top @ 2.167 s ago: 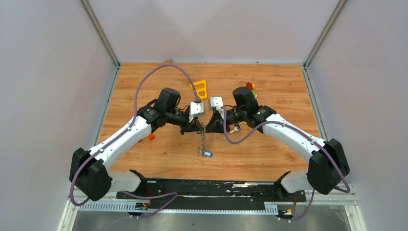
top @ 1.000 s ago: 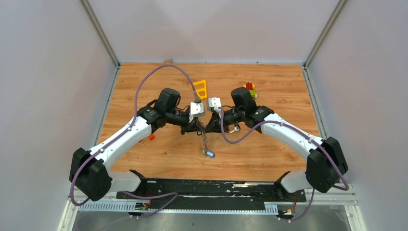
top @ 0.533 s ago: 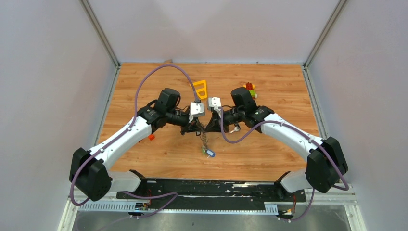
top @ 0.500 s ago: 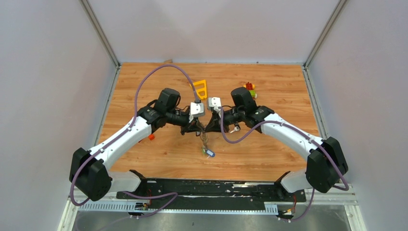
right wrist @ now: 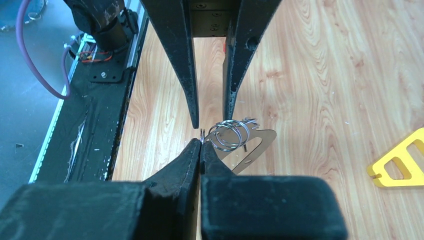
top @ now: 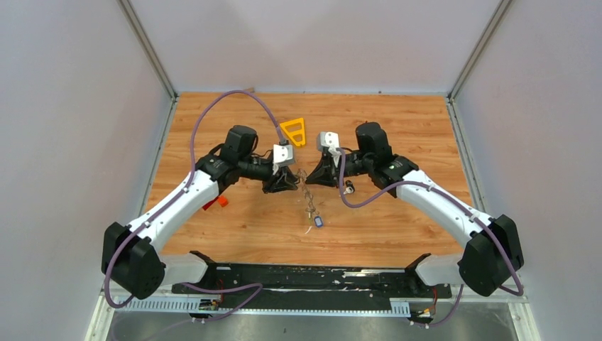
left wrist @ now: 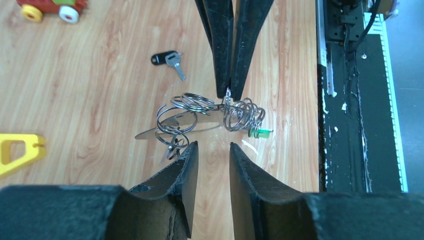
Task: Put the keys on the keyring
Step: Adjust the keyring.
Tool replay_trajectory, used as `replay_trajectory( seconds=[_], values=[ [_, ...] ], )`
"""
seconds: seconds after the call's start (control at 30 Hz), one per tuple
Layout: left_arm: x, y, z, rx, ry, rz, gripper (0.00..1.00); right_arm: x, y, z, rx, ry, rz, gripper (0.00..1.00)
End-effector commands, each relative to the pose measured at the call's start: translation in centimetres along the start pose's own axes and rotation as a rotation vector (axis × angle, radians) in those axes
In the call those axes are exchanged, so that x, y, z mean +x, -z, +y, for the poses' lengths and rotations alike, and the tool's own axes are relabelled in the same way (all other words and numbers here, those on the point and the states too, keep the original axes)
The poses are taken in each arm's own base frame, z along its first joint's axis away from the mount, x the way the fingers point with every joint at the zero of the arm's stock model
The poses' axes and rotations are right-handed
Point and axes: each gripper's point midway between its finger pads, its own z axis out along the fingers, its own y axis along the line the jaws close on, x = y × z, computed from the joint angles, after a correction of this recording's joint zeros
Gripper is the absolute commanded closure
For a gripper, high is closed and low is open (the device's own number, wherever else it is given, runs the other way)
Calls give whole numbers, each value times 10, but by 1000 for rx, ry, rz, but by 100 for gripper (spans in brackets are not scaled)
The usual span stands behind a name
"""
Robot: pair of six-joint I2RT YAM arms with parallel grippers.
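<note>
Over the middle of the table (top: 241,227), my left gripper (left wrist: 212,150) has let go and stands spread, just off the keyring (left wrist: 172,131), which my right gripper (right wrist: 201,144) pinches.

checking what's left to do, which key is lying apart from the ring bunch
The black-tagged key, alone on the wood; the green-tagged one sits among the rings.

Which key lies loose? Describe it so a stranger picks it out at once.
On the wooden table, find the tangle of wire rings in the right pincer. The loose key lies flat between that tangle and the red toy. It alone has a black tag and lies apart from the rings.
</note>
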Motion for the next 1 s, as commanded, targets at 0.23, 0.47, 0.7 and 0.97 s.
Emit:
replay_trajectory(
  seconds=[0.23,0.47,0.7,0.97],
  values=[
    [-56,13,-10,19,-204,-234,65,-38,11,-3,-10,-31,-181,100],
    [-55,10,-10,25,-197,-241,69,-47,11,-2,-34,-77,-236,100],
    [-62,13,-5,9,-204,-271,70,-59,18,-3,-33,-86,-278,100],
    [-78,12,-7,39,-249,-361,72,-74,19,-10,-26,-79,-361,100]
  ],
)
